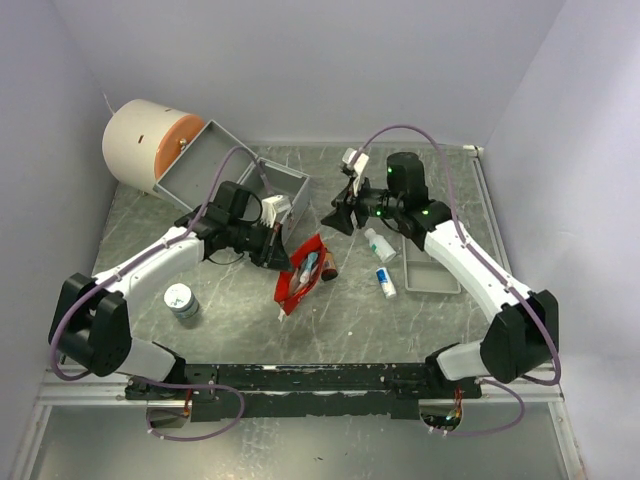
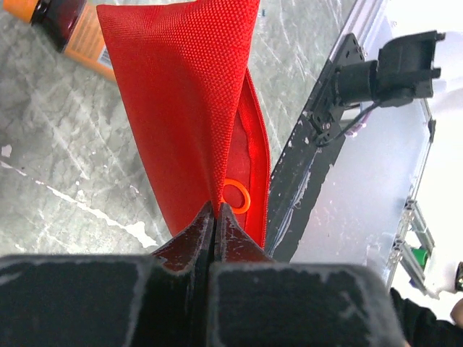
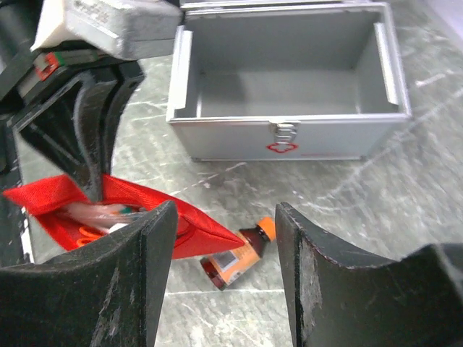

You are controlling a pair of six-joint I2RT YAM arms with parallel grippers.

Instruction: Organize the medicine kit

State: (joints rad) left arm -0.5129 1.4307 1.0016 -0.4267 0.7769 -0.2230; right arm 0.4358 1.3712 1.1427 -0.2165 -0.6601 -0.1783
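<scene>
Two arms work over one kit, spread in pieces on the grey table (image 1: 230,330).

- The case (image 1: 190,165): grey metal, standing open, upper left of centre in the top view. The right wrist view shows a red emblem under its latch.
- The pouch (image 1: 300,275): red fabric, at the centre of the top view, below and right of the case and apart from it. Its mouth is open, with packets showing inside. An orange ring (image 2: 236,196) hangs at its zip.
- The left gripper (image 1: 278,248): jaws pressed together, pinching the upper edge of the pouch, with fabric caught between the tips.
- The right gripper (image 1: 340,215): jaws well apart, nothing between them. It hangs just right of the case, above the pouch.
- One amber bottle (image 1: 328,264): orange cap, lying on its side just beside the pouch's right edge.
- Two white bottles (image 1: 379,244): lying right of centre, near the tray's left rim.
- The tray (image 1: 432,272): shallow, grey, right of centre.
- The drum (image 1: 135,145): white with an orange face, upper left, just beside the case.
- A round tin (image 1: 181,300): lower left, near the left arm.
</scene>
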